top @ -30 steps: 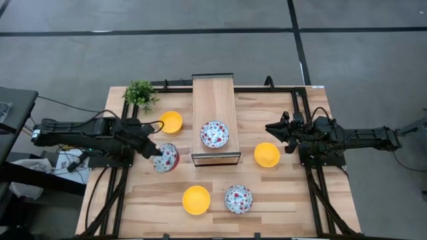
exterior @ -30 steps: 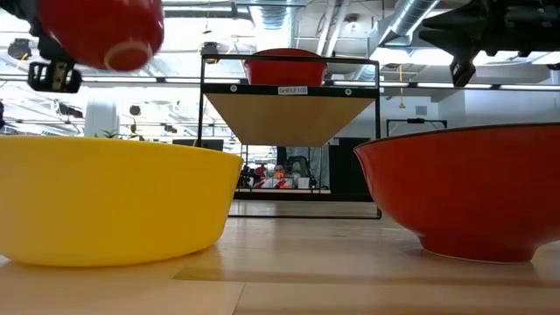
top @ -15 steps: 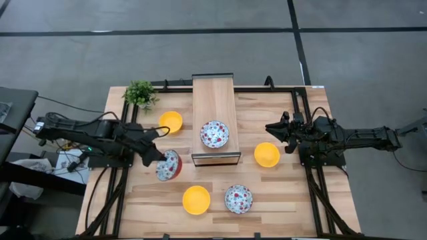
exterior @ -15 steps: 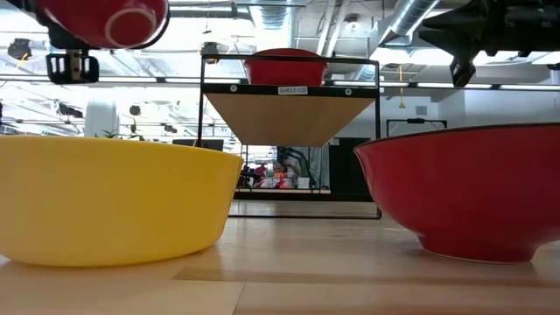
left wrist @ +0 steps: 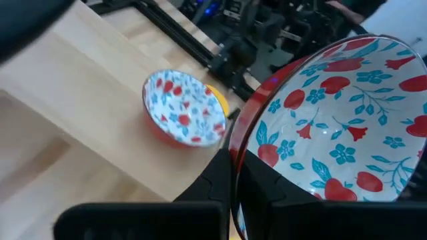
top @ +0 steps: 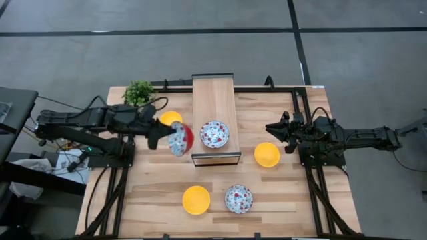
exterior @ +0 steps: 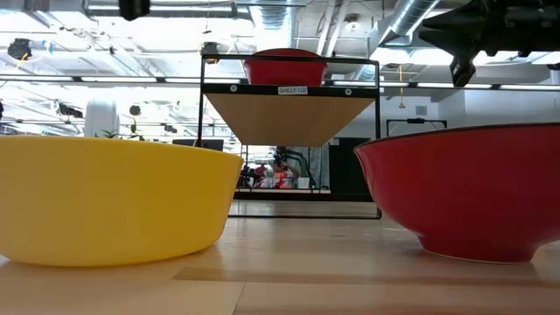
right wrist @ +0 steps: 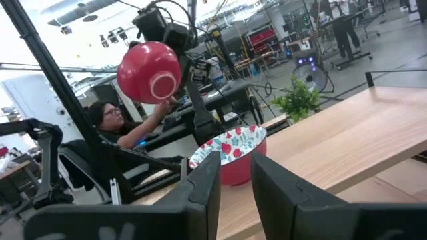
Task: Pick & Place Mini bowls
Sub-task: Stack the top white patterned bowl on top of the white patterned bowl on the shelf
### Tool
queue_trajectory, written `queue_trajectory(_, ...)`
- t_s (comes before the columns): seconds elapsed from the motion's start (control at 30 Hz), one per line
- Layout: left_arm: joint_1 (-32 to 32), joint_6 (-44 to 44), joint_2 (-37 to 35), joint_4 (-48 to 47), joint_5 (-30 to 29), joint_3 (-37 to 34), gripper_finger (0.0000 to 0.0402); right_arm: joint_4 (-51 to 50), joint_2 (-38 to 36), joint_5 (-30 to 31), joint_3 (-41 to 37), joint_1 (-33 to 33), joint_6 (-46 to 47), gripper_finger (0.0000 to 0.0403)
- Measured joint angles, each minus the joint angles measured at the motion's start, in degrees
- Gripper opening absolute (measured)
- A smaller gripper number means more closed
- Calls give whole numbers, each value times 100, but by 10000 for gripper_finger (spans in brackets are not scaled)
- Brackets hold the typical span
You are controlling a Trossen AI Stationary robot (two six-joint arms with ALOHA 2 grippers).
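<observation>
My left gripper [top: 167, 135] is shut on a floral mini bowl [top: 179, 139], white inside and red outside, held in the air on its edge just left of the raised wooden shelf [top: 215, 100]. A second floral bowl [top: 215, 134] stands on the shelf's near end. A third floral bowl [top: 238, 199] and two yellow bowls [top: 196, 200] [top: 267, 155] rest on the table. Another yellow bowl [top: 170, 117] is partly hidden behind my left gripper. My right gripper [top: 272, 129] hovers open, right of the shelf, touching nothing. My left gripper pinches the held bowl's rim [left wrist: 235, 148], one finger [left wrist: 215, 181] outside on the red wall and the other finger [left wrist: 259, 190] inside on the patterned face. The bowl is lifted clear and tipped on edge, its red underside [right wrist: 151, 72] facing the shelf and the right arm.
A small green potted plant [top: 140, 93] stands at the table's far left corner. The shelf's black frame [exterior: 378, 131] rises in mid-table. Bare table lies along the near edge, beside the bowls there. A person [right wrist: 110, 120] sits beyond the table's left side.
My left gripper has risen and swung toward the far edge and rightward, up to the shelf's left side, carrying the floral bowl. The bowl has left the top of the low view and has turned, so that its red underside now faces right.
</observation>
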Motion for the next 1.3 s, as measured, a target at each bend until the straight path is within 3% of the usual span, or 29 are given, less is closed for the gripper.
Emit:
queue_trajectory(0.3,534,621,1134,-1,265,859,10,0,0,0,0,0,0,72)
queue_trajectory(0.6,842,672,1676,-44,495,1850,10,0,0,0,0,0,0,72)
queue_trajectory(0.9,1139,377,2106,-130,521,2262,9,0,0,0,0,0,0,72)
queue_trajectory(1.3,1669,71,3059,-154,1217,2809,9,-1,0,0,0,0,-2,72)
